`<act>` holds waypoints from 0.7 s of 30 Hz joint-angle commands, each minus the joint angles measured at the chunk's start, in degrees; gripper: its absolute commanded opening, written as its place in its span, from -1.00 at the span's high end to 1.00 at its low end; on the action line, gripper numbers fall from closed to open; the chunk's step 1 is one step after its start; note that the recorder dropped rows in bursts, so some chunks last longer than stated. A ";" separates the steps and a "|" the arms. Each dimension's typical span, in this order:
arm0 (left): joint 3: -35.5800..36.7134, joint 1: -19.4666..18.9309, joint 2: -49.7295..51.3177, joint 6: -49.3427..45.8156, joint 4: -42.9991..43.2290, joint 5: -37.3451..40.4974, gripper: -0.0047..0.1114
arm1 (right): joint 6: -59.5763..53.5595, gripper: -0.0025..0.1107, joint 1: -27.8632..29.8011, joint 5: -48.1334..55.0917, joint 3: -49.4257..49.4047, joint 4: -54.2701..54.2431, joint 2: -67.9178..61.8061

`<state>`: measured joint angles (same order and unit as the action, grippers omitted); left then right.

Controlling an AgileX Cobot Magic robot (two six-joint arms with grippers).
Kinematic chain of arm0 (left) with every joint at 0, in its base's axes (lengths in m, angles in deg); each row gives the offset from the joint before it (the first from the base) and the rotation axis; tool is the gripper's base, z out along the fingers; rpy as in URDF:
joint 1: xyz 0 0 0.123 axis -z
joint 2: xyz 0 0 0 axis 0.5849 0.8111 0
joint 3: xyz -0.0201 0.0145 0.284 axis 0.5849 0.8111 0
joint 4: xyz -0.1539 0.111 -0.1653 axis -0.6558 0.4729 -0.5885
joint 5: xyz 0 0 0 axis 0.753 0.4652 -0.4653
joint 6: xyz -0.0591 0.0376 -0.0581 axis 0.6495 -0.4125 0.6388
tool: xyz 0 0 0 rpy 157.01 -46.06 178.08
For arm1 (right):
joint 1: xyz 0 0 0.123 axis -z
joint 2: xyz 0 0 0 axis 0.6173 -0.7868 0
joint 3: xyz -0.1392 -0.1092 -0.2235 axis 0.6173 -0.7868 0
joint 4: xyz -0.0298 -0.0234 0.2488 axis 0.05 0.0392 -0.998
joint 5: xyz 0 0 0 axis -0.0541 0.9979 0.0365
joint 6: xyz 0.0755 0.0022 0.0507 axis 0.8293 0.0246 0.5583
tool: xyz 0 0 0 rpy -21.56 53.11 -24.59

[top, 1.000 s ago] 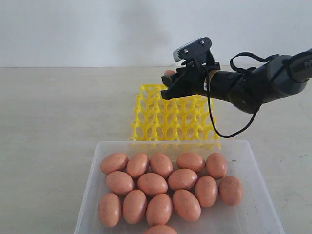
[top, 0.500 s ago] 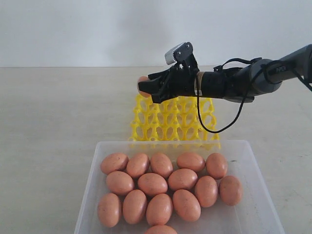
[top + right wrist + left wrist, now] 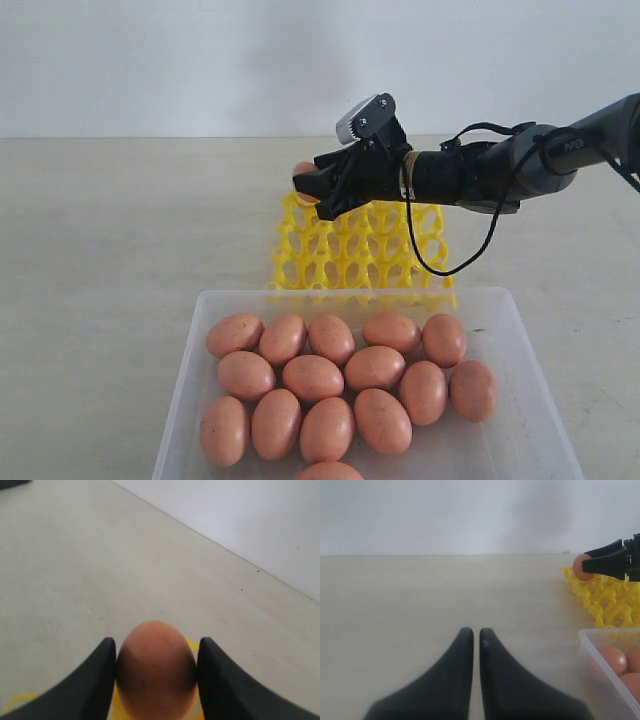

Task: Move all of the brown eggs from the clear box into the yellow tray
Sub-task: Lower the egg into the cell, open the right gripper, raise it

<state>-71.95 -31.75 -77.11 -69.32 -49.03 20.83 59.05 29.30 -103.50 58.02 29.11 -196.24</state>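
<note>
The right fingers (image 3: 97, 680) clasp a brown egg (image 3: 156, 667) over the yellow tray (image 3: 350, 255) (left fingers (image 3: 455, 680) drawn together, empty).

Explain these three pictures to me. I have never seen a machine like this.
It is a robot with two arms, and each arm ends in a black two-fingered end effector. The wide picture comes from a camera standing off the arms. The other two come from cameras on the wrists, each looking along its own fingers.

On the pale table lie a bright yellow plastic lattice egg tray and, nearer that camera, a shallow clear plastic box holding loose brown eggs.

The right end effector is closed on one brown egg and holds it about over the tray's far left corner, as the wide picture shows it. The left end effector is shut, holds nothing and hangs over bare table.
</note>
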 commanded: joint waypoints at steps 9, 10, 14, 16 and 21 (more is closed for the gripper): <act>0.23 0.51 -0.12 -0.15 -0.06 -0.07 0.85 | -2.68 0.45 0.29 3.75 0.35 -0.52 0.15; 0.23 0.51 -0.12 -0.15 -0.06 -0.07 0.85 | -3.19 0.34 0.29 3.75 0.35 -0.52 0.15; 0.23 0.51 -0.12 -0.15 -0.06 -0.07 0.85 | -3.28 0.19 0.29 3.84 0.35 -0.52 0.15; 0.23 0.51 -0.12 -0.15 -0.06 -0.07 0.85 | -3.28 0.19 0.29 3.84 0.35 -0.52 0.15; 0.23 0.51 -0.12 -0.15 -0.06 -0.07 0.85 | -3.28 0.19 0.29 3.84 0.35 -0.52 0.15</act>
<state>-71.95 -31.75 -77.11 -69.32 -49.03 20.83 56.04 29.30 -99.73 58.02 28.93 -196.24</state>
